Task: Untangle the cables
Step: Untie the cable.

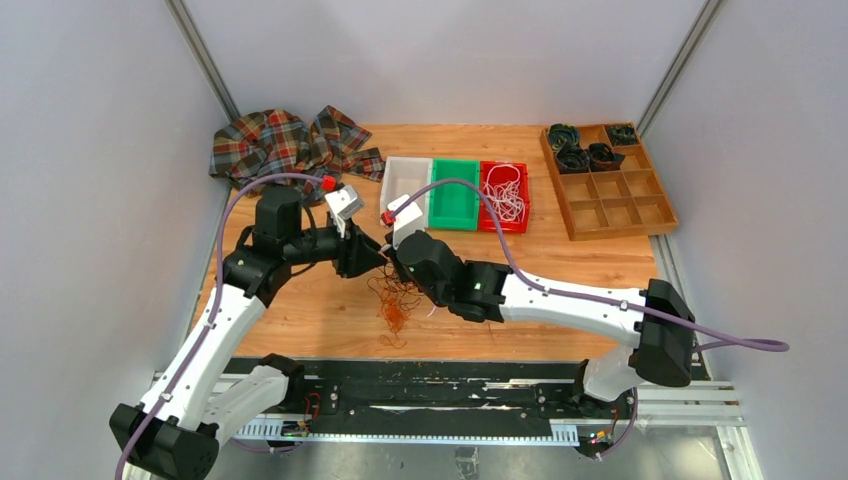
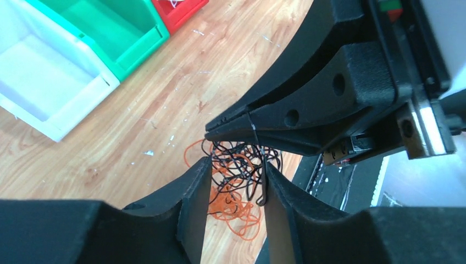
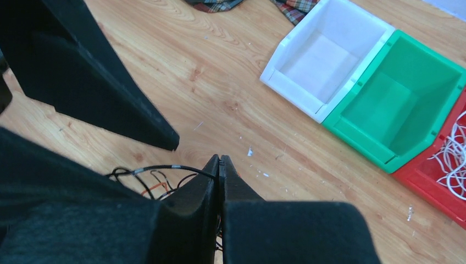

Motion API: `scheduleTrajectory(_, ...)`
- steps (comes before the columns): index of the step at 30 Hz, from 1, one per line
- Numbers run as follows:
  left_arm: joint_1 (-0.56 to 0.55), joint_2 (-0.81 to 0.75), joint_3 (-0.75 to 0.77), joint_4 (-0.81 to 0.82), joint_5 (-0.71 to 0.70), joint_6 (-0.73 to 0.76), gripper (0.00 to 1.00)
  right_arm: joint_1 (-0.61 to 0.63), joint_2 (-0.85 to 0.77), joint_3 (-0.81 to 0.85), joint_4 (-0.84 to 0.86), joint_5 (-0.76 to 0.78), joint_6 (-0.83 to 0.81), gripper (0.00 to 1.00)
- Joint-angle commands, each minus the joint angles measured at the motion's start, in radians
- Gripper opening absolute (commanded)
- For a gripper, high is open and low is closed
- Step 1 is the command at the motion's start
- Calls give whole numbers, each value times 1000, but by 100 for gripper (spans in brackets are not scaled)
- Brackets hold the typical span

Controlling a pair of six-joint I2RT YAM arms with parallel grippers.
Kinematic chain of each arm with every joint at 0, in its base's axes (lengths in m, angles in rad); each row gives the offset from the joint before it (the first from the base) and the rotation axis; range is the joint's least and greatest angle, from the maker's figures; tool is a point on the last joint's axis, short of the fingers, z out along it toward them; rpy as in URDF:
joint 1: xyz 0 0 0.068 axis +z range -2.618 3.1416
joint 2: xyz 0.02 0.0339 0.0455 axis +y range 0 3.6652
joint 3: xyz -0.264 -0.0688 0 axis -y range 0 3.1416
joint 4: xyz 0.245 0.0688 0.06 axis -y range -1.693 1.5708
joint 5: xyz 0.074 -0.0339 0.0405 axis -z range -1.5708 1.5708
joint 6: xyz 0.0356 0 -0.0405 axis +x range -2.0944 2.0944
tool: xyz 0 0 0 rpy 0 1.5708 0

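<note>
Red bin [image 1: 503, 228] holds loose white cables [image 1: 505, 195]. Green bin [image 1: 452, 200] and white bin [image 1: 405, 180] are smooth plastic. Wooden grid tray [image 1: 610, 205] has dark coiled rolls [image 1: 585, 155] in its far cells. Wiry black-and-orange tangle [image 1: 393, 305] lies on the wood-grain bench [image 1: 300, 310]. My right jaws are pinched onto a black cable [image 3: 165, 166]. My left jaws are apart, straddling black loops.

cables [image 2: 239, 170]: black, orange | white bin [image 1: 408, 160] | green bin [image 1: 455, 162] | red bin [image 1: 503, 165] | plaid cloth [image 1: 285, 145]
</note>
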Motion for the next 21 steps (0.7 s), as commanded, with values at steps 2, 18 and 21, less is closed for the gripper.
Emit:
scheduleTrajectory(2,4,-11,40,29,21,-30,34,12,-69,-85,74,-70,38,1)
scheduleTrajectory(18,10,-12,38,3,-77,29,13,8,-146,-199,227,-202,57,1)
scheduleTrajectory(21,10,-13,18,4,-75,34,15,8,-133,-186,237,-215,60,0)
